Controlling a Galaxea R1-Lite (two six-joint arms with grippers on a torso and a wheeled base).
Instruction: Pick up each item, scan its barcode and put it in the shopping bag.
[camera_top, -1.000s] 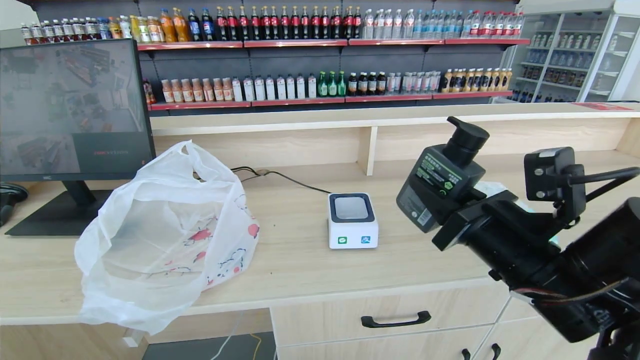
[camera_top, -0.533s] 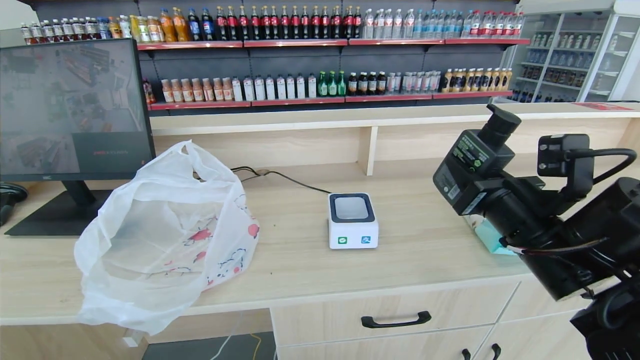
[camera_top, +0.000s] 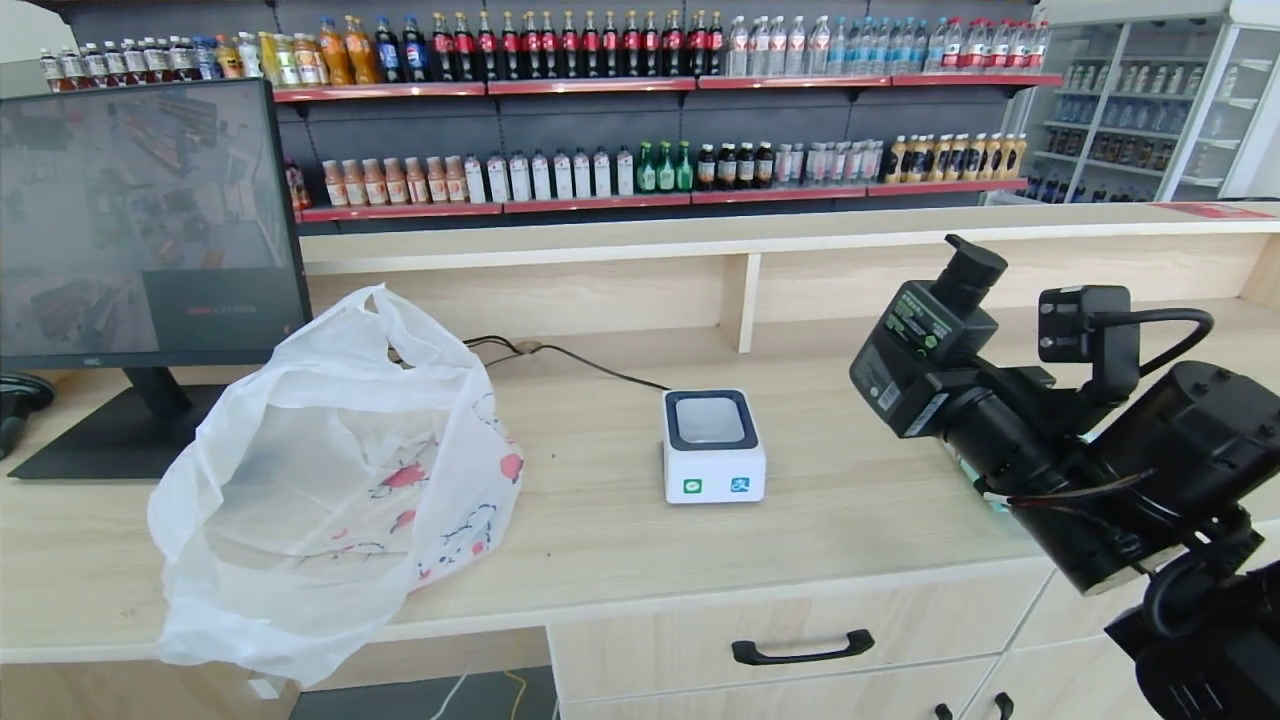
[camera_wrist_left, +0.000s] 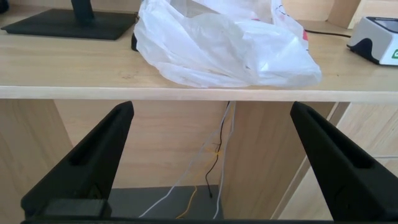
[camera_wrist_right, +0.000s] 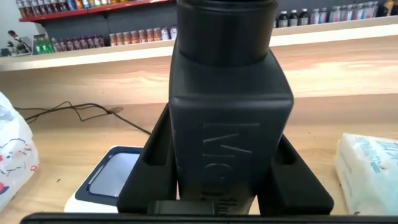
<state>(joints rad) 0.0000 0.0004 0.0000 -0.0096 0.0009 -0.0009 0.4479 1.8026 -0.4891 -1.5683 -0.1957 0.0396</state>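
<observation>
Since a second ago, the dark bottle (camera_top: 915, 345) has been carried right and upward, then brought slightly back toward the scanner (camera_top: 713, 445). It is held in the air over the right part of the desk (camera_top: 850, 510), well apart from the scanner, and is gripped at its lower body by the closed right jaws. Its long axis is tilted, with the cap pointed up and away to the right and a labelled face turned leftward. The left jaws are spread wide, with nothing between them, low in front of the desk. A failed scan is likely if the barcode is not turned toward the scanner window. With so low a grip, the bottle could pivot or slip, and the scanner could be struck during lowering.
</observation>
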